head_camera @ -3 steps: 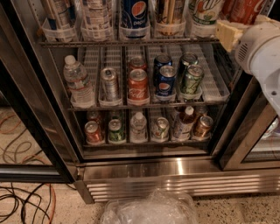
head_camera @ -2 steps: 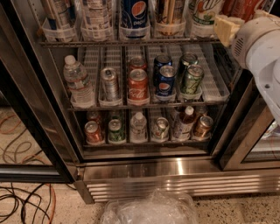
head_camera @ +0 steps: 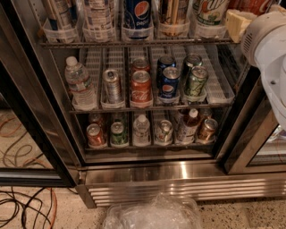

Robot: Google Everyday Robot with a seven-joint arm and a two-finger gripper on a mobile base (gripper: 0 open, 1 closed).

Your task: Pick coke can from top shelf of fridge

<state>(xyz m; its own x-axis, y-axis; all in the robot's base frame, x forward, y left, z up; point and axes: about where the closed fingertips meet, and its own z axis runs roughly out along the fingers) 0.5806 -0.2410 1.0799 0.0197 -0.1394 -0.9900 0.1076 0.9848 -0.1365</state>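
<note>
The fridge (head_camera: 147, 172) stands open, with steel frame and wire shelves. The top shelf (head_camera: 134, 43) runs along the upper edge, lined with clear tubs. In them stand a blue Pepsi can (head_camera: 136, 13), a green-and-white can (head_camera: 210, 11) and, at the far right, a red can (head_camera: 252, 5) that seems to be the coke can, cut off by the frame edge. My gripper (head_camera: 236, 22) shows as a cream-coloured part at the end of the white arm (head_camera: 270, 53), at top-shelf height just below and left of that red can.
The middle rack with white ribbed lanes holds a water bottle (head_camera: 80, 85), a silver can (head_camera: 111, 85), another red can (head_camera: 141, 87), Pepsi cans (head_camera: 170, 82) and green cans (head_camera: 195, 80). The bottom rack holds more cans and bottles. Crumpled clear plastic (head_camera: 154, 214) and cables (head_camera: 22, 210) lie on the floor.
The white arm and gripper have risen slightly at the right, closer to the top shelf's right end. The cans and bottles have not moved.
</note>
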